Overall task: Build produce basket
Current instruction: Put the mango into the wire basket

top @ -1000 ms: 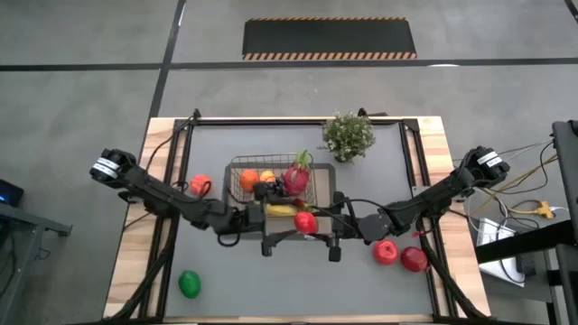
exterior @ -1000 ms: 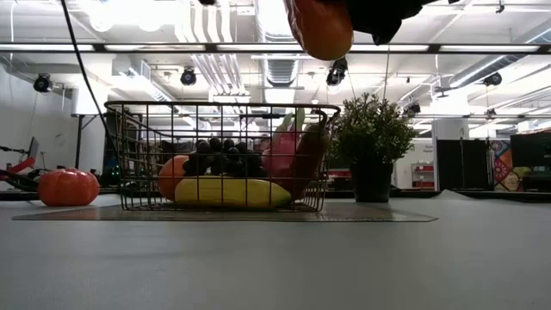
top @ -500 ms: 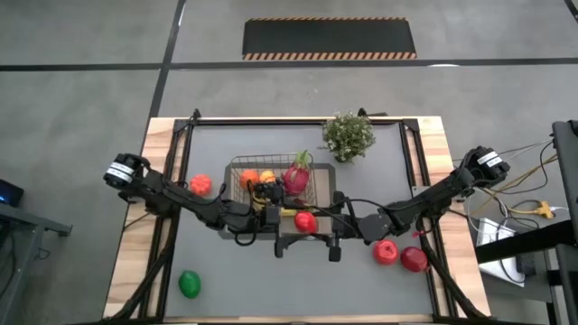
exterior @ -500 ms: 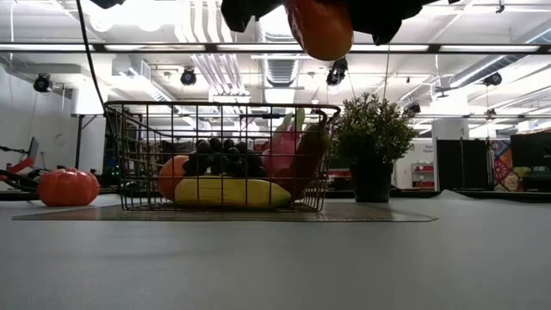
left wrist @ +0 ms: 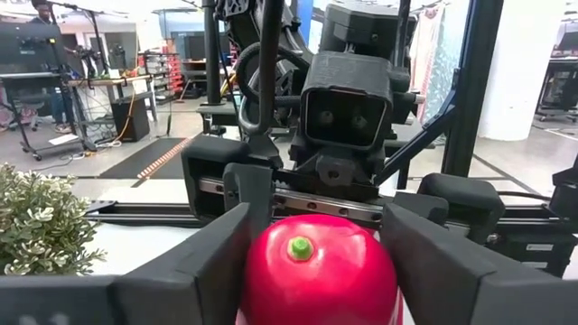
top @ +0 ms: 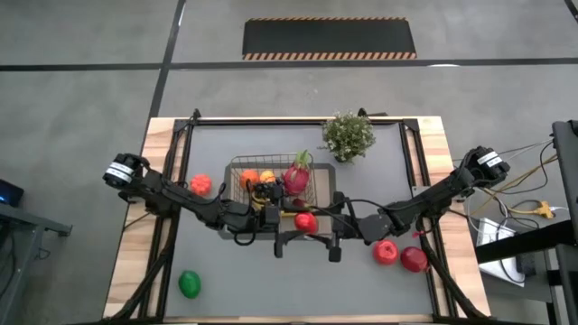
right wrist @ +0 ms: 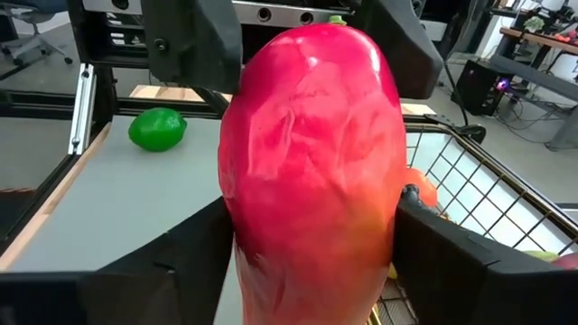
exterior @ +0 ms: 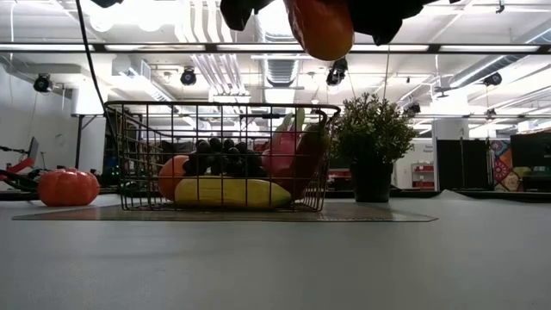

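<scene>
A red-and-orange mango (top: 305, 221) hangs in the air just near of the wire basket (top: 237, 190). My left gripper (top: 291, 222) reaches it from the left and my right gripper (top: 320, 225) from the right, each shut on one end. The mango's green stem tip (left wrist: 299, 246) faces my left wrist. In the low view the mango (exterior: 320, 26) shows high above the basket (exterior: 129, 155). A banana (exterior: 228, 191), dark grapes (exterior: 225, 155), a pink dragon fruit (top: 296, 176) and an orange (top: 251, 177) lie in the basket. My left gripper pinches the mango's stem end by its two sides (left wrist: 257, 275) between the two fingers (left wrist: 203, 262). The fingers come level from the table's left and lie along the fruit. The mango is clear of table and basket. My right gripper has the mango's other end between its two fingers (right wrist: 185, 262), which lie against the fruit's sides (right wrist: 239, 226). The fingers come about level from the table's right, along the mango. The mango lies level between the two grippers.
An orange-red fruit (top: 200, 185) sits left of the basket and a green lime (top: 190, 284) lies near the table's near left corner. Two red apples (top: 386, 253) (top: 414, 260) rest at the right under my right arm. A potted plant (top: 349, 135) stands at the back.
My left gripper has gone toward the table's right, up to the mango, and its fingers now stand on either side of the fruit's stem end. The mango and my right gripper have stayed where they were.
</scene>
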